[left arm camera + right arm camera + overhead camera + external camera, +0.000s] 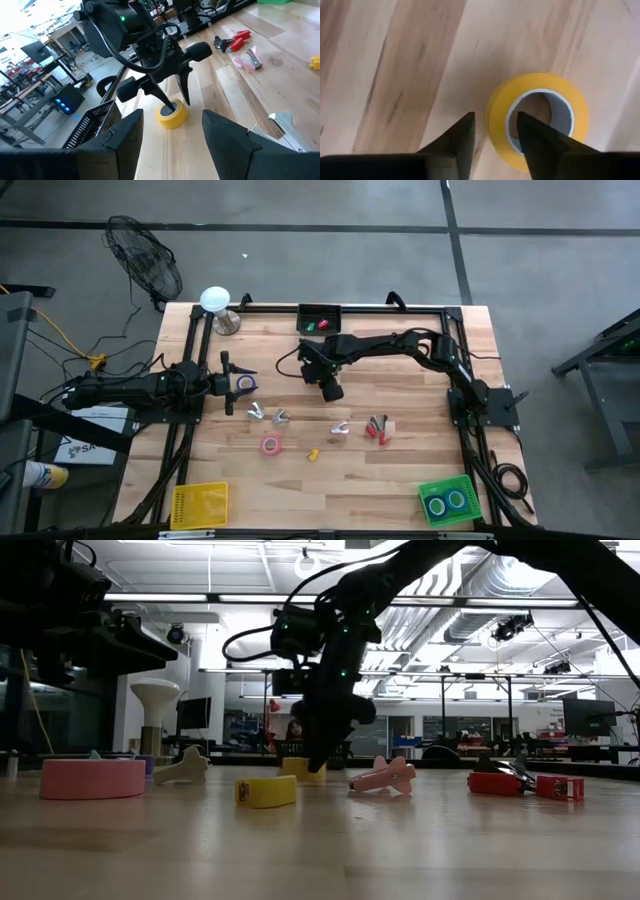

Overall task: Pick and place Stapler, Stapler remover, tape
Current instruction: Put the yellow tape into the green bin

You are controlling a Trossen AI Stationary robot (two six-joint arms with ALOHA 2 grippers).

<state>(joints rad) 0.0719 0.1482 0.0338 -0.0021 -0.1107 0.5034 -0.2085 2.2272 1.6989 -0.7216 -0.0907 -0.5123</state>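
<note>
Wooden table (400, 480): pale planks, black frame; open workshop behind.
Right gripper (176, 103): fingers straddling yellow tape roll's (172, 114) wall, table centre-far.
Left gripper (226, 383): left side, fingers parted, purplish tape (245, 383) below.

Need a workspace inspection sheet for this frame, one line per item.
Surface: wooden table, black frame.
Job's things: yellow tape under right hand; purple tape and pink tape loose; blue rolls in green basket.
Also on the table: silver claw pieces, red tools, black bin.
Hands: right hand open, straddling the yellow roll's wall; left hand open, empty.
Cables: black loops at table's right edge.
Surroundings: fan on floor.
</note>
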